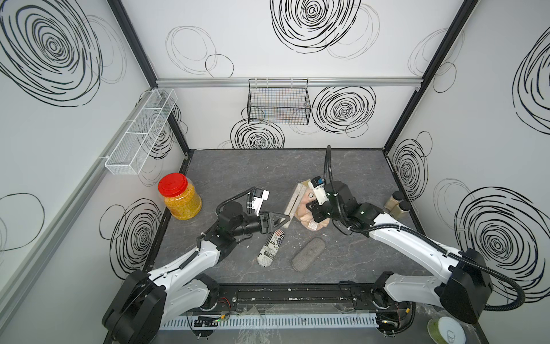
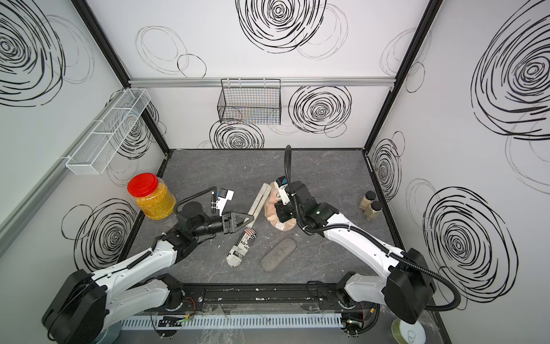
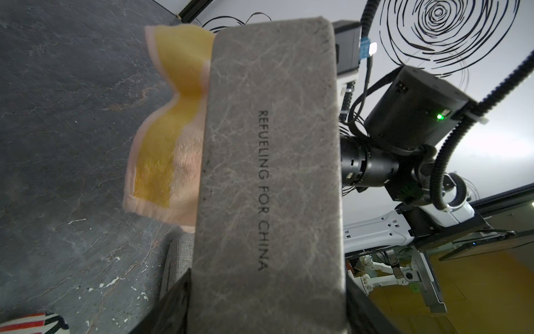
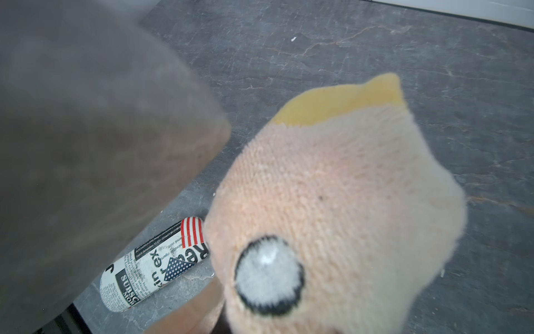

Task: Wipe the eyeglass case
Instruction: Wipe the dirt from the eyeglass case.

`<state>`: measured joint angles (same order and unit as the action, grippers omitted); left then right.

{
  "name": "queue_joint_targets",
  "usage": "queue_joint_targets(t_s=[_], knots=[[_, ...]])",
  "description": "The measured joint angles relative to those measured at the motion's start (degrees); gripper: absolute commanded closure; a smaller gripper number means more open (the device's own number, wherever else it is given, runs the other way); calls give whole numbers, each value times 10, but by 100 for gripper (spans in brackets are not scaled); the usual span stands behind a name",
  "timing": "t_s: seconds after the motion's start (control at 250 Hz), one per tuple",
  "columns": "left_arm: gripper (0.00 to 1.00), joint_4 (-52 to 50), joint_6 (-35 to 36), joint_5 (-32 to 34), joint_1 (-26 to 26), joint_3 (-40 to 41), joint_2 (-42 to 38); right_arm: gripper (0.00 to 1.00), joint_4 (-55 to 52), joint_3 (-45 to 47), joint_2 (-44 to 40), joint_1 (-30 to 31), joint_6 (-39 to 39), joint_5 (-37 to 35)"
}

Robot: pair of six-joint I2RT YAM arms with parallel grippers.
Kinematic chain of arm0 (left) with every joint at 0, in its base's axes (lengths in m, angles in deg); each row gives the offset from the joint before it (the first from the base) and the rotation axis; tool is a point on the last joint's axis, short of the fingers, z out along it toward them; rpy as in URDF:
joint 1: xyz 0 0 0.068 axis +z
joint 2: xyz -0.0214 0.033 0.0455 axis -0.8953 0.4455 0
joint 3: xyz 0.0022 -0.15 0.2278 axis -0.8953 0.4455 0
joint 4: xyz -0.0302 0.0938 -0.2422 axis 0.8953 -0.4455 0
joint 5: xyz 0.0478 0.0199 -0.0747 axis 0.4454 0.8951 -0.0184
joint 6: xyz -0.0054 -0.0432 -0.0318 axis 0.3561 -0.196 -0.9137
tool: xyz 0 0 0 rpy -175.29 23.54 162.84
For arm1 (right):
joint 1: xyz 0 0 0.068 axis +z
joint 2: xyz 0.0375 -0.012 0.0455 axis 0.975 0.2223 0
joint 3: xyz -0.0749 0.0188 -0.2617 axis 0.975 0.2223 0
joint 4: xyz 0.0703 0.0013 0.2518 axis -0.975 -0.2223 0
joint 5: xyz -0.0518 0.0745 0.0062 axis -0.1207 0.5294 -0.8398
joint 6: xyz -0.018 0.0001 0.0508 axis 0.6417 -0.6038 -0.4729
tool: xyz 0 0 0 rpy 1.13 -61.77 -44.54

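The eyeglass case [image 1: 294,202] [image 2: 259,199] is a grey rectangular box with black lettering, held above the table. My left gripper [image 1: 285,219] [image 3: 267,318] is shut on its near end, one finger on each side. A peach and yellow cloth [image 1: 306,216] [image 3: 167,130] hangs against the far side of the case. My right gripper [image 1: 312,221] is shut on this cloth [image 4: 332,202], and the cloth hides its jaws. In the right wrist view the case [image 4: 86,130] is a blurred grey mass beside the cloth.
A newspaper-print case [image 1: 272,248] and a grey oval felt case [image 1: 308,254] lie on the dark table near the front. A red-lidded jar [image 1: 180,196] stands at the left, two small bottles [image 1: 397,204] at the right. A black wire basket [image 1: 278,101] and a white mesh shelf [image 1: 140,131] hang on the walls.
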<state>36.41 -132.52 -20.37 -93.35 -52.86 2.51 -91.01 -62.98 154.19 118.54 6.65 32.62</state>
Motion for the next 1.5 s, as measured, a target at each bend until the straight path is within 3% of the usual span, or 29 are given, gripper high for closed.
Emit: queue_joint_targets(t_s=[0.264,0.559,0.803,1.063,1.302,1.502], knots=[[38,-27,9,-9,-8,-5,21,98,5,-1,17,30,13,83],[38,-32,14,-6,-9,-6,23,99,-3,-1,19,25,-1,-1],[38,-33,17,-6,-10,-7,23,99,0,-1,19,26,12,79],[39,-30,20,-6,-17,-9,31,100,-5,-1,19,20,-10,-5],[39,-32,23,-6,-21,-9,31,99,-1,-1,19,20,-3,59],[38,-33,22,1,-20,-9,31,100,-3,-2,23,23,-12,13]])
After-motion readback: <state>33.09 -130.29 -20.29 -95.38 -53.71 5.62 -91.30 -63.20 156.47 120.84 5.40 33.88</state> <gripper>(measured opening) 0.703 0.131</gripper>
